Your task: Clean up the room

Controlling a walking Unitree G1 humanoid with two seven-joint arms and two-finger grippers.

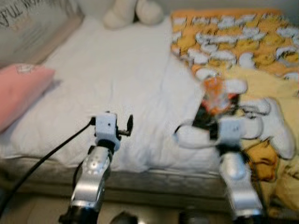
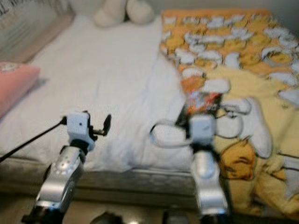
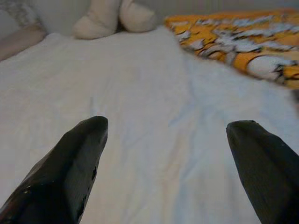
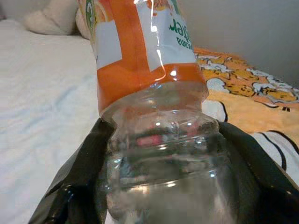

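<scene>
A clear plastic bottle with an orange and white label is clamped low on its body by my right gripper. In the left eye view the bottle stands up from the right gripper above the seam between white sheet and yellow blanket, close to the bed's front edge. My left gripper is open, fingers spread wide with nothing between them, low over the white sheet. It is over the front of the bed, left of the bottle.
A pink pillow lies at the bed's left side, with a patterned pillow behind it. A cream plush toy sits at the head. An orange and yellow cartoon blanket covers the right half. The mattress edge runs below my arms.
</scene>
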